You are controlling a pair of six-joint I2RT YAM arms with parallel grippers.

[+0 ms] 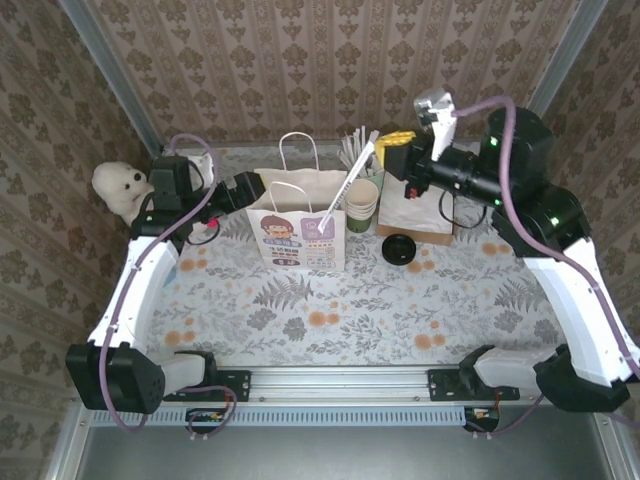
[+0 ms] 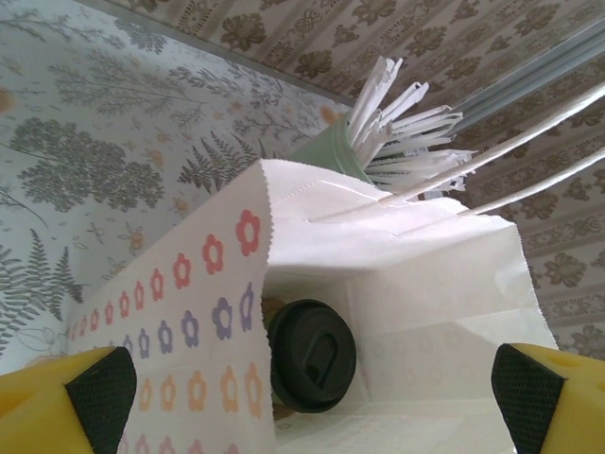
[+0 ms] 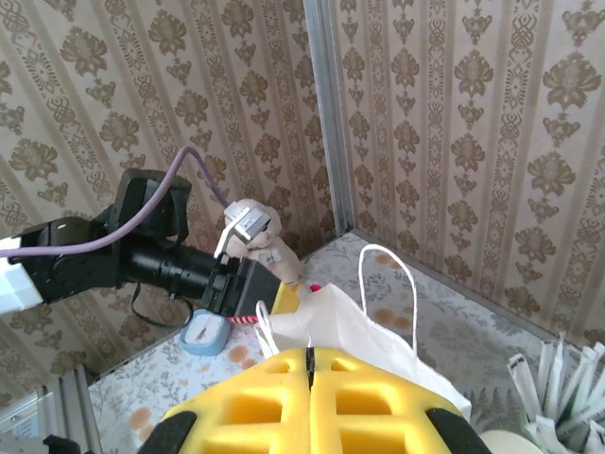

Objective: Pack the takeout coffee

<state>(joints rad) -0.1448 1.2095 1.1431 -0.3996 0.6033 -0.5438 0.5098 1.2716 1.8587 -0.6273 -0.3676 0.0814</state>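
**Scene read left to right, placed against the printed paper bag (image 1: 297, 235).** At the bag's left side the left gripper (image 2: 317, 402) stands with its jaws released and spread wide, one on either side of the bag's mouth, grasping nothing.

Inside the bag sits the takeout coffee (image 2: 312, 355). Its black lid faces the mouth, and the cup wall below it is mostly hidden.

Just right of the bag stand the stack of cream cups (image 1: 362, 205) and, nearer the arms' bases, the loose black lid (image 1: 398, 249). Further right and above the bag, the right gripper (image 3: 310, 378) is clenched on a paper-wrapped straw.

*Handling (judged):* a paper cup is probably light and thin-walled, and it would dent under a hard squeeze. The pressed-on lid could pop off or leak if the cup is tipped. The best hold is likely around the body just below the lid's rim, with the cup kept upright.
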